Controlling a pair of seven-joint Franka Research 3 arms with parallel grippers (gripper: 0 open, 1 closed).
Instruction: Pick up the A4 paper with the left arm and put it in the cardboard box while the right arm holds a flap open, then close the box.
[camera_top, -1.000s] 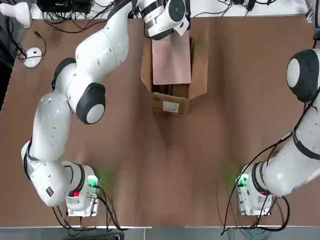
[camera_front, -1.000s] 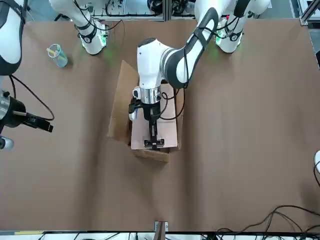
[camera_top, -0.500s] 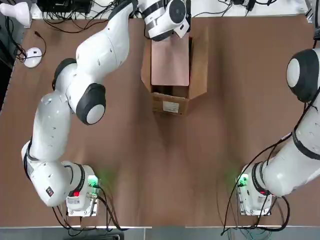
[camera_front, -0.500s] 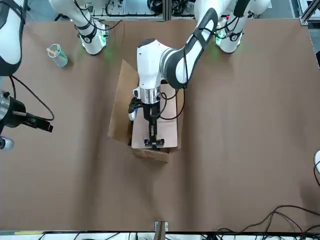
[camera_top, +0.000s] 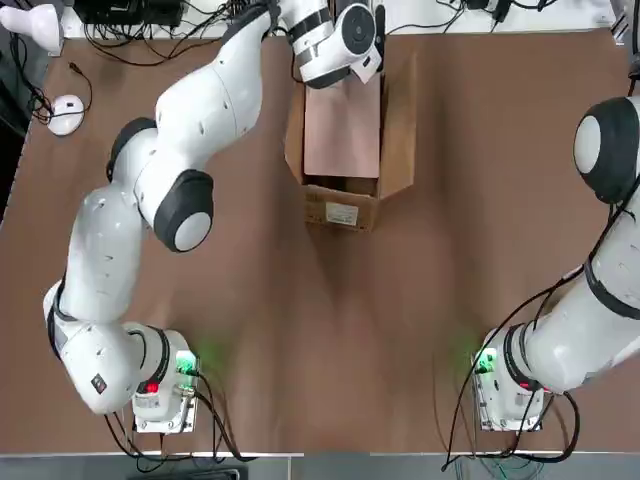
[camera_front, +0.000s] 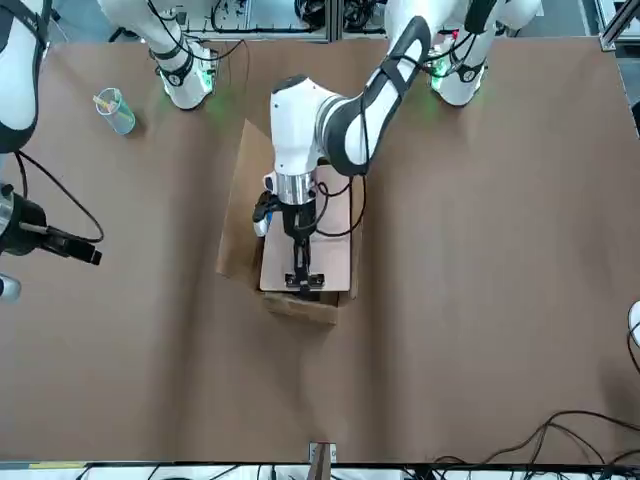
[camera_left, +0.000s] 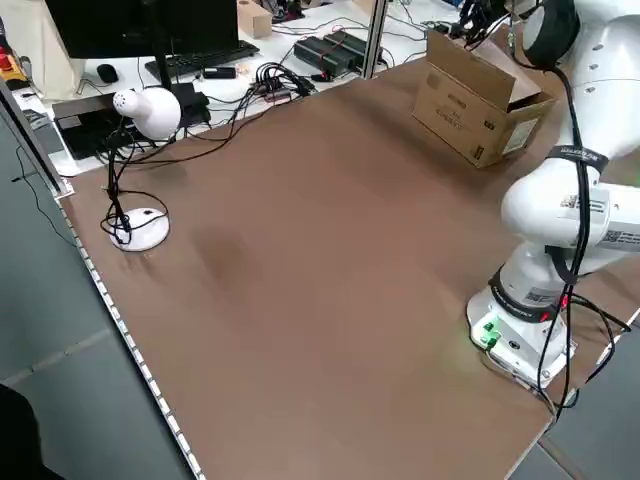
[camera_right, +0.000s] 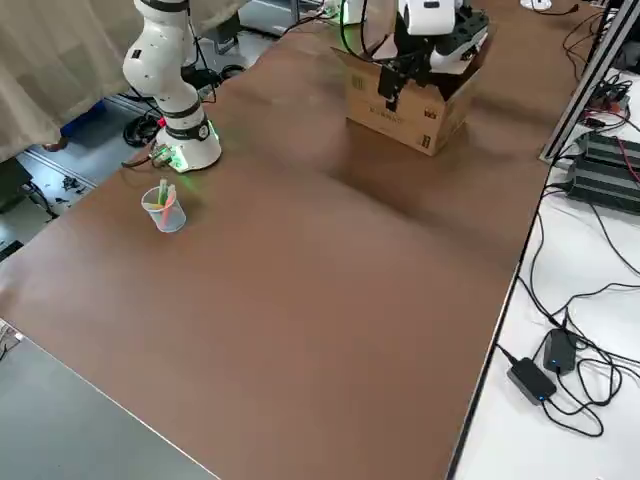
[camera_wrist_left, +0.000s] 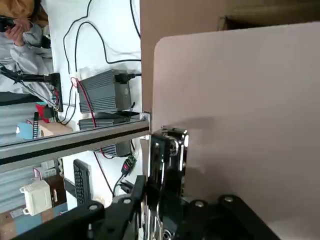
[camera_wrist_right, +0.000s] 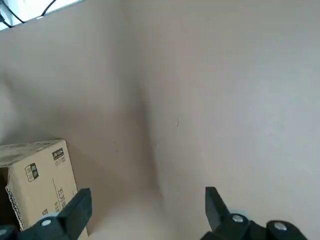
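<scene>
- Left end effector (camera_front: 304, 283) is clamped on the A4 paper (camera_top: 342, 130), over the cardboard box (camera_top: 318, 208); looks like the placing step.
- Next: lower it, imo.
- Right end effector (camera_wrist_right: 149, 190): apart, off beside the box.

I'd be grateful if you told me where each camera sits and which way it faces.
Top: overhead, looking down; both arms.
Front: across the table, facing the robot; both arms.
Left side: raised, looking diagonally down; one arm, box.
Right side: likewise, opposite; both arms.
Left wrist: along its fingers, over the sheet.
Right wrist: past its fingers to table and box.
Top and front share box and sheet.
</scene>
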